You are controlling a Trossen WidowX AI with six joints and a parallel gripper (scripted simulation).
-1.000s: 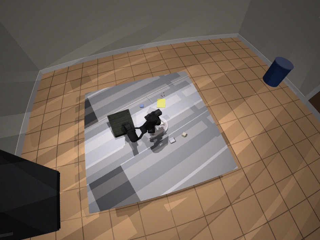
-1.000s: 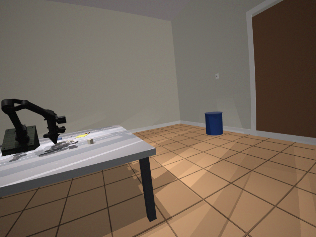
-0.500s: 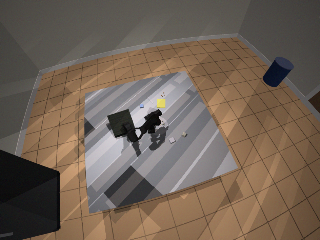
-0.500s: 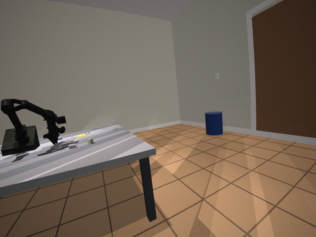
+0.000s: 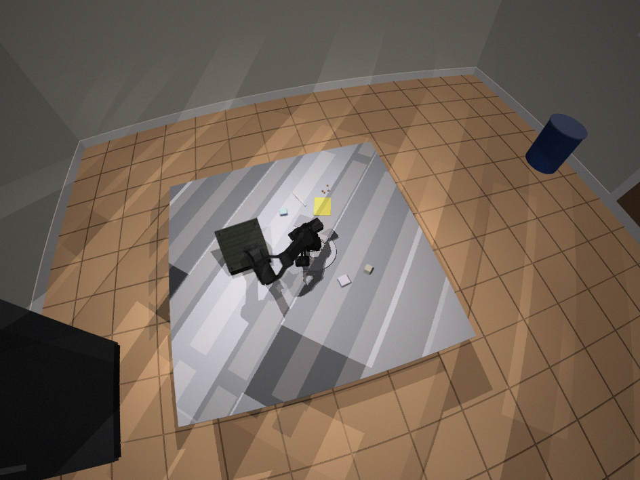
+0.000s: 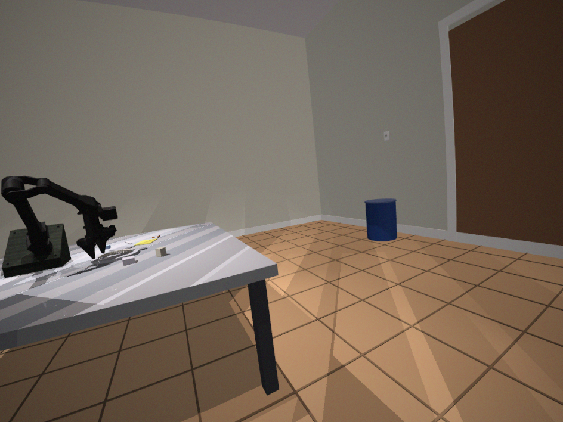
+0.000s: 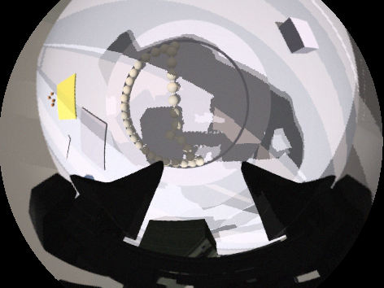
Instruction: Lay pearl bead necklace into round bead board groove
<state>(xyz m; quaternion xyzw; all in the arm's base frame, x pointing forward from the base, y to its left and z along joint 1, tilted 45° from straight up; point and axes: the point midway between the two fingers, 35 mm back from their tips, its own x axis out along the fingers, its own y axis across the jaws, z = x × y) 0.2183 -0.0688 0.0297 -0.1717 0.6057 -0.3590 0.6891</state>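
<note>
- Hovering at the near edge of the round board (image 5: pixel 335 253) (image 6: pixel 98 263) (image 7: pixel 260 98), the jaws stand wide apart, with nothing between them. The arm (image 5: pixel 291 255) (image 6: pixel 63 192) reaches out over the table (image 5: pixel 289 361) (image 6: pixel 182 272) (image 7: pixel 195 8).
- The necklace (image 5: pixel 323 241) (image 6: pixel 118 252) (image 7: pixel 124 98) lies on the board. In the wrist view, its left side curves along the left half of the groove (image 7: pixel 247 98).
- Its other side cuts down the middle of the board, roughly straight, then kinks rightward near the bottom. The groove's right half has no beads in it.
- The key relation: that middle strand runs lengthwise away from the jaws, while they open side to side across it. Its bottom bend lies just ahead of their gap, nearer the finger on the wrist view's left.
- The job looks about half done. The next move probably calls for gathering or pushing the middle strand rightward, towards the bare arc.
- A hard sideways pull could drag the seated left beads out too. How high the tips stand over the beads is hard to tell.
- A yellow square (image 5: pixel 322 206) (image 6: pixel 146 242) (image 7: pixel 67 97) and a pale block (image 5: pixel 344 280) (image 6: pixel 129 260) (image 7: pixel 303 34) lie off the board.
</note>
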